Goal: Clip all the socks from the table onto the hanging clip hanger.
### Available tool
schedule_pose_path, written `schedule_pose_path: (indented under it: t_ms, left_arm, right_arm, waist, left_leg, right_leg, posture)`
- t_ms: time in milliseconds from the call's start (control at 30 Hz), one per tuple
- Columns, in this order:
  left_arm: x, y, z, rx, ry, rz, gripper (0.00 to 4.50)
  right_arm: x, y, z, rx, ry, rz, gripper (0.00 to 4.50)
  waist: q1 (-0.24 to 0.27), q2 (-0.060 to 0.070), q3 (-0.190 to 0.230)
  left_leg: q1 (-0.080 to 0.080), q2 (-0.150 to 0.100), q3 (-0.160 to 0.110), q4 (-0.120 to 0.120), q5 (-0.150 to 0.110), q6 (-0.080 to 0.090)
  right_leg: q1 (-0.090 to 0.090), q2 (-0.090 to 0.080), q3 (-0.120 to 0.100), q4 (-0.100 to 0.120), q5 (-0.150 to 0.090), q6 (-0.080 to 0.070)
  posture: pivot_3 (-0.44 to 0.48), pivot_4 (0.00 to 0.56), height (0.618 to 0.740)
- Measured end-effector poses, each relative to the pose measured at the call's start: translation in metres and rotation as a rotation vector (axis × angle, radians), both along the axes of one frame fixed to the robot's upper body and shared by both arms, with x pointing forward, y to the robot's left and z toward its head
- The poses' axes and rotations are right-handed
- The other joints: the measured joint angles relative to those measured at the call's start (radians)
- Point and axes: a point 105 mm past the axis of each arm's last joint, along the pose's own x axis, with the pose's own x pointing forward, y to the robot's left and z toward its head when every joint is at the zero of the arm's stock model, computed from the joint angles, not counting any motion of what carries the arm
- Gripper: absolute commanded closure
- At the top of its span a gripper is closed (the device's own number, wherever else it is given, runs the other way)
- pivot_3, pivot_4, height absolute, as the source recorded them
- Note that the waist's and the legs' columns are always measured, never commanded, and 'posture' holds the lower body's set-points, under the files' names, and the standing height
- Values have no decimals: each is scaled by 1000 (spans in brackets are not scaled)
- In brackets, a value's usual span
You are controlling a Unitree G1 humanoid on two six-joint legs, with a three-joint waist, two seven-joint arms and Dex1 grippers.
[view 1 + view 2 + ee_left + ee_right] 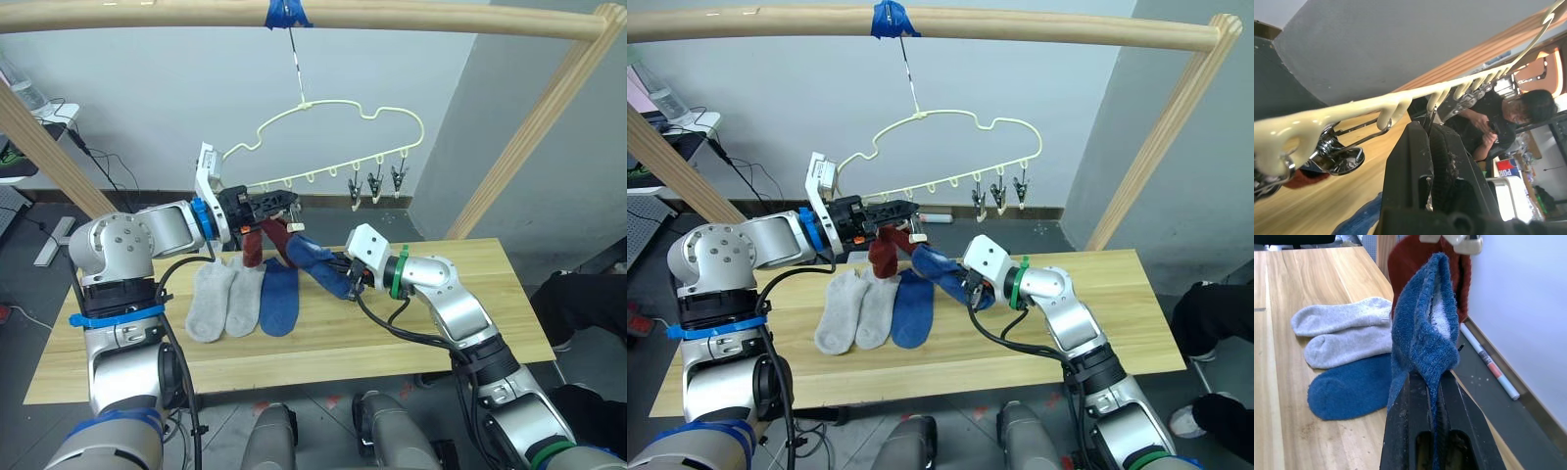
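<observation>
Up at the pale yellow-green wire clip hanger (333,137), the left tool (284,204) is clamped on one of its small metal clips (1344,157), with rust-red socks (257,245) hanging just below. The right tool (1432,396) is clamped on a soft blue ankle sock (1425,333), lifted over the light wooden desk (441,323), where two light grey socks (223,299) and another blue sock (280,299) lie side by side.

I see a wooden pole frame (294,17) with blue tape (287,12) high above the left gripper (290,203), a seated person (1498,117) beyond it, and a marker pen (1488,361) on the floor past the right gripper (1432,396).
</observation>
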Motion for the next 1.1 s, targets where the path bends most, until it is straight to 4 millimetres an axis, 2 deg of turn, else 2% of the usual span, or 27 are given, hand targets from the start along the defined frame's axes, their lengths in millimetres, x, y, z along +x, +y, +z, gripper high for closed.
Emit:
schedule_pose_path:
  t_ms: [433,1100]
  left_arm:
    - [-1,1,-2,-1,11,1,4500]
    - [-3,0,-2,1,6,-9,4500]
  right_arm:
    - [-13,2,14,28,3,75,4473]
    - [-10,5,19,40,22,73,4473]
  waist:
    - [0,0,0]
    - [0,0,0]
  left_leg:
    - [0,0,0,0,0,0]
    - [0,0,0,0,0,0]
  right_leg:
    - [0,0,0,0,0,0]
    - [0,0,0,0,0,0]
  posture:
    - [6,179,740]
    - [2,189,740]
